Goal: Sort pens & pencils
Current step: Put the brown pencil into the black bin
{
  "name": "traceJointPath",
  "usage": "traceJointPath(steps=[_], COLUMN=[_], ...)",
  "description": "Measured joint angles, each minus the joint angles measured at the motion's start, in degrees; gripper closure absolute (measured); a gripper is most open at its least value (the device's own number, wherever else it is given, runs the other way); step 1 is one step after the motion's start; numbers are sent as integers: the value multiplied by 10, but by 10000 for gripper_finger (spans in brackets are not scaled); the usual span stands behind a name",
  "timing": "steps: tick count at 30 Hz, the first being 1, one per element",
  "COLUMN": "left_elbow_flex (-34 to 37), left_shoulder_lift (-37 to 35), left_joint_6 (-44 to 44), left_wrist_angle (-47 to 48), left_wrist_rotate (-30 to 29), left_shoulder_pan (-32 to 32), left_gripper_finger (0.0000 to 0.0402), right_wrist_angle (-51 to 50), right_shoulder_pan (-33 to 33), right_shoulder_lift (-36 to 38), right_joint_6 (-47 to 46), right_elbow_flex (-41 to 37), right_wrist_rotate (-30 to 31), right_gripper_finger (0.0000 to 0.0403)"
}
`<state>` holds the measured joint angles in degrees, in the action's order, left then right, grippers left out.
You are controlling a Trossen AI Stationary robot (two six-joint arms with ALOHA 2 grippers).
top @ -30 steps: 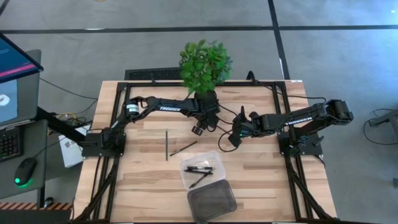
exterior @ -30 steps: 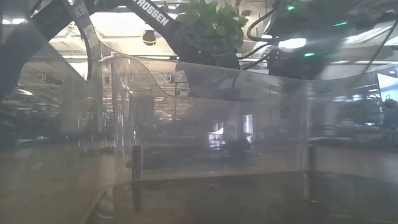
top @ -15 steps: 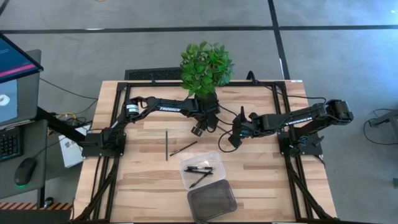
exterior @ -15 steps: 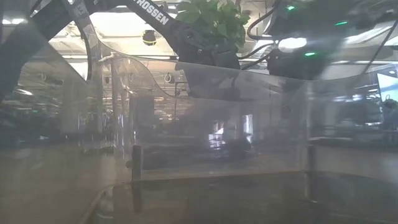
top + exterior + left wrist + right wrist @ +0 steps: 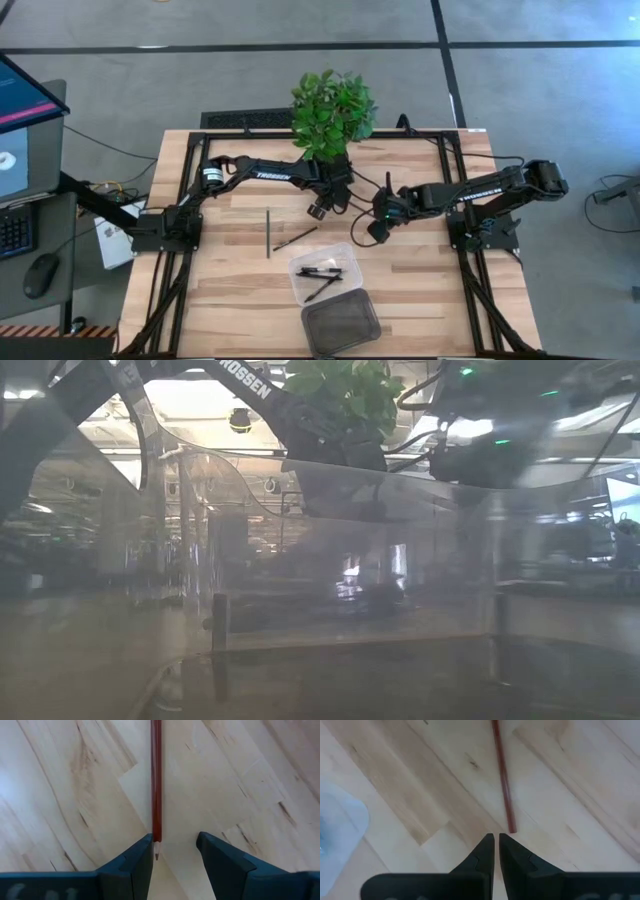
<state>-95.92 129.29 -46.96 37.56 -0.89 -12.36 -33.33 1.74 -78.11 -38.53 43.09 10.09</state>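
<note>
Two slim pencils lie flat on the wooden table, one straight (image 5: 268,232) and one slanted (image 5: 296,238). My left gripper (image 5: 320,209) hangs open over the slanted one's far right end. In the left wrist view, this reddish pencil (image 5: 156,785) has its sharpened tip between my open fingers (image 5: 175,851), close beside one of them. My right gripper (image 5: 378,231) is shut to the right of it. In the right wrist view, a reddish pencil (image 5: 502,775) ends just beyond its fingertips (image 5: 495,839). Black pens (image 5: 322,273) lie in a clear tub (image 5: 300,285).
A dark tub (image 5: 340,322) sits by the near edge, touching the clear one. A potted green plant (image 5: 331,105) stands at the far edge behind my left arm. The low view looks through the clear tub's wall (image 5: 350,560). Bare wood lies at the near left (image 5: 220,290).
My right gripper has swung a little at the wrist while staying in place and shut. My left gripper and the pencils have kept still.
</note>
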Motion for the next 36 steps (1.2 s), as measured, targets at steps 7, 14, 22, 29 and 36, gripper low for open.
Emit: traceJointPath(steps=[7,14,22,29,36], left_elbow_flex=[0,0,0,0,0], left_shoulder_lift=[0,0,0,0,0], left_joint_6=[0,-1,0,1,3], left_wrist_angle=[0,0,0,0,0], left_wrist_rotate=[6,6,6,5,3], left_shoulder_pan=[0,0,0,0,0], left_gripper_finger=[244,244,244,244,244], right_wrist_angle=[0,19,22,14,4], right_shoulder_pan=[-4,-8,-16,-17,-19], right_shoulder_lift=[0,0,0,0,0], right_joint_6=[0,-15,-19,-20,-35], right_elbow_flex=[0,0,0,0,0], right_wrist_rotate=[2,2,9,30,11], right_gripper_finger=[356,356,356,353,301])
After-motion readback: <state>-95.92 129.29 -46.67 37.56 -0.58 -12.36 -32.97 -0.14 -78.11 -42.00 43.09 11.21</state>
